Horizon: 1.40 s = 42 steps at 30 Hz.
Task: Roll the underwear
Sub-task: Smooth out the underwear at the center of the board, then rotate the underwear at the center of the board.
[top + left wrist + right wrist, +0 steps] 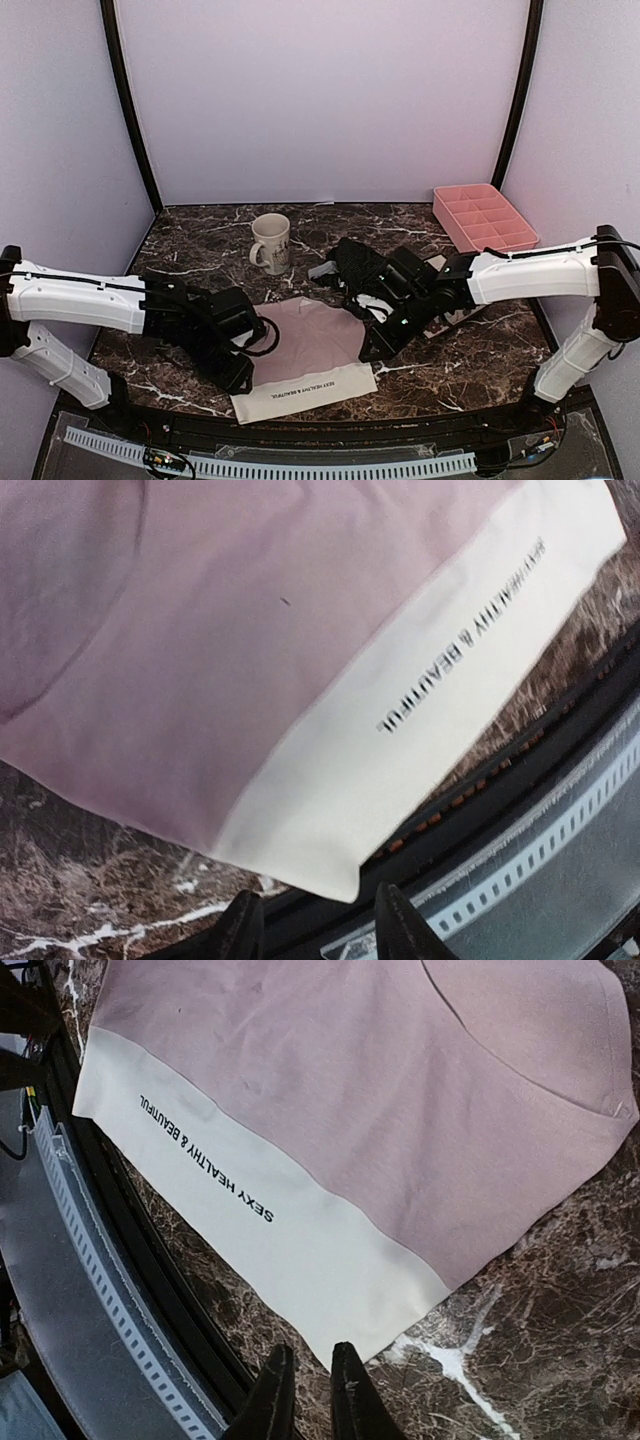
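Top external view: you have the pale pink cloth underwear with the broad white waistband [312, 352] lying flat on the dark veined marble bench [470, 350], between the two claws, with the waistband on the side nearest the arm bases.

Left wrist view: your left claw [320, 925] is released, jaws apart with nothing between them. The near corner of the waistband sits just ahead of the fingertips, apart from them. Black lettering runs along the band, ahead and to the right of the claw.

Right wrist view: your right claw [308, 1388] shows only a narrow slit between its fingers and grasps nothing. The other waistband corner lies just ahead of it, not touching.

Beyond both claws you have a white ceramic mug with dark print [271, 243] standing upright. A pink plastic compartment tray [484, 216] sits at the far right corner, well apart from the cloth.
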{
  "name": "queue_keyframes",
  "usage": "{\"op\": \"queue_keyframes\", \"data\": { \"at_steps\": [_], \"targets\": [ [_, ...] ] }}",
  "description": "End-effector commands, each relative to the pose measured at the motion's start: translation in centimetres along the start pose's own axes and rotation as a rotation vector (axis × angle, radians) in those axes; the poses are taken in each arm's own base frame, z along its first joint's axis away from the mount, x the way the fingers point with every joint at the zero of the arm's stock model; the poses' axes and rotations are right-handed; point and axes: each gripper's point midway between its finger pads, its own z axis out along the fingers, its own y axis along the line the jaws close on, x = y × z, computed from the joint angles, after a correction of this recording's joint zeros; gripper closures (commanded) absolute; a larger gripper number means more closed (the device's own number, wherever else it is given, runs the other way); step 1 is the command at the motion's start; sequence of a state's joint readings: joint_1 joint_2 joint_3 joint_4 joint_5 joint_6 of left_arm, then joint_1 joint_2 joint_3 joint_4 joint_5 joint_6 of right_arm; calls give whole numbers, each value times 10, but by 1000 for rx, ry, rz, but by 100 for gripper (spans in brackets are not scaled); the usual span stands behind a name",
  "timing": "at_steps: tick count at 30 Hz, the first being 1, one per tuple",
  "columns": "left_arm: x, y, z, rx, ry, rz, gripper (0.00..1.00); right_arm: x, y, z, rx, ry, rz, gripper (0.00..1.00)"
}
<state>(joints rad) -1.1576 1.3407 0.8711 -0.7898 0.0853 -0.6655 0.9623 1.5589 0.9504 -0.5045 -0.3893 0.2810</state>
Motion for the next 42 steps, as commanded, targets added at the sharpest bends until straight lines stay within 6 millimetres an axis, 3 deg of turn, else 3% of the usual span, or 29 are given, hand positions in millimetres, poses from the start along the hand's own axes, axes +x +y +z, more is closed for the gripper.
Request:
{"op": "queue_keyframes", "data": {
  "at_steps": [1,8,15,18,19,26,30,32,34,35,37,39,40,42],
  "targets": [
    [-32,23,-3,-34,-53,-67,59,-6,-12,-5,75,-10,31,84],
    [-98,49,-33,29,-208,-145,50,-51,-45,-24,118,-155,142,77],
    [-129,70,-50,54,-301,-183,42,-73,-85,-16,169,-166,223,76],
    [-131,75,-48,44,-288,-175,42,-77,-100,-2,198,-134,217,76],
    [-132,75,-48,41,-282,-170,42,-87,-104,-1,217,-145,207,77],
    [-123,75,-50,50,-277,-168,43,-121,-179,7,398,-101,227,82],
    [-120,77,-52,42,-278,-171,43,-169,-217,5,448,-165,240,83],
    [-120,78,-53,35,-274,-170,43,-183,-244,18,462,-148,267,83],
    [-122,76,-53,43,-273,-165,43,-209,-264,17,464,-176,281,82],
    [-123,74,-52,54,-269,-152,43,-237,-267,3,463,-235,267,81],
    [-122,70,-49,72,-251,-115,43,-262,-259,-11,440,-272,239,78],
    [-118,67,-41,81,-221,-64,43,-275,-237,-28,390,-305,198,75],
    [-116,67,-36,81,-203,-44,44,-282,-219,-48,368,-349,172,74],
    [-112,70,-28,66,-163,-19,45,-277,-185,-63,301,-385,130,71]
  ]
}}
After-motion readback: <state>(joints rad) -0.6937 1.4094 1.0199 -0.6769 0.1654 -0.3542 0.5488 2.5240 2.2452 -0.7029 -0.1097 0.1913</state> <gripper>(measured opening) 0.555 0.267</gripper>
